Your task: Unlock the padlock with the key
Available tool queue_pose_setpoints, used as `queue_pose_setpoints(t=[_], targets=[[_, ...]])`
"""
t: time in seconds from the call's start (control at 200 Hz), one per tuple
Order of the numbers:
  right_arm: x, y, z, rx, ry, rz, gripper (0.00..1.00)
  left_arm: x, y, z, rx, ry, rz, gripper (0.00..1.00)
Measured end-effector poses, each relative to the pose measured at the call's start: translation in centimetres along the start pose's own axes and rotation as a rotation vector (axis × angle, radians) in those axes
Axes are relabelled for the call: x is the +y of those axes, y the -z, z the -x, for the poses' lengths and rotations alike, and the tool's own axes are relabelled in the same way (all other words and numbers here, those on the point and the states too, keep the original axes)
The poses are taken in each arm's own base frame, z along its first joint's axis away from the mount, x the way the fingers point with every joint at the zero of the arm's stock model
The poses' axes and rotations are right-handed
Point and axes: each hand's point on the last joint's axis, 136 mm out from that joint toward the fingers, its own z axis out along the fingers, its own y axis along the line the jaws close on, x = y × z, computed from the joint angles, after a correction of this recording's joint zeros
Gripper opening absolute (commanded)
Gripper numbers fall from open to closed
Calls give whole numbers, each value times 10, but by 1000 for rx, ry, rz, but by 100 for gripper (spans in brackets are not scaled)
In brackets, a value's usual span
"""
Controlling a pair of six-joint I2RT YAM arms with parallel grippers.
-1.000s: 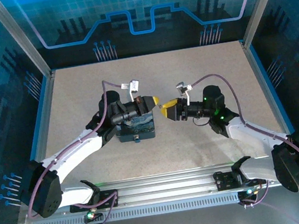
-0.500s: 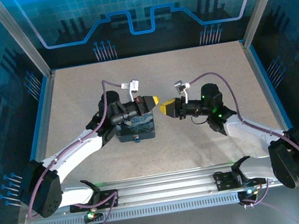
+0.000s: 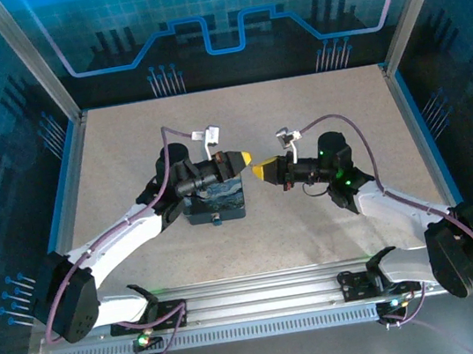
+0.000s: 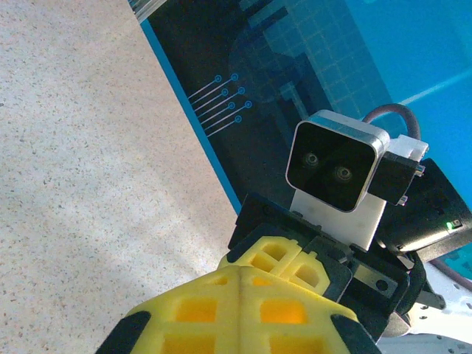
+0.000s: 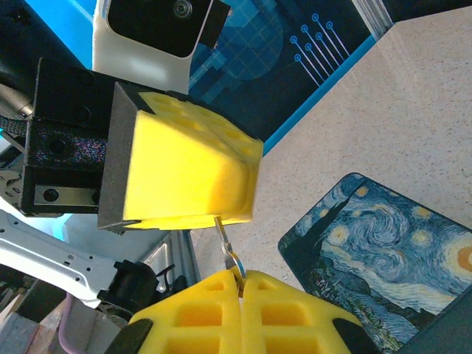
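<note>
Left arm (image 3: pixel 129 233) and right arm (image 3: pixel 392 203) reach inward. The left tool (image 3: pixel 243 158) and right tool (image 3: pixel 260 172), fingers pressed together, face tip to tip, just apart.

Both arms lean in over the speckled table (image 3: pixel 316 112). The left gripper (image 3: pixel 242 157) hangs above the starry blue tin (image 3: pixel 218 202), and the right gripper (image 3: pixel 260 172) meets it tip to tip, pretty much touching, just off the tin's right edge.

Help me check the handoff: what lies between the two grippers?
In the right wrist view, a thin grey metal sliver, apparently the key, bridges the gap, from the left gripper's yellow edge to the seam of the right gripper's shut jaws.
</note>
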Motion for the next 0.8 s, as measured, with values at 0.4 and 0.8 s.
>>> queue_pose_setpoints(t=[0.4, 0.8], targets=[[-8, 7, -4, 4, 5, -84, 0, 23, 21, 8, -25, -34, 132, 75], [-34, 17, -21, 47, -11, -238, 0, 108, 78, 0, -1, -162, 700, 92]])
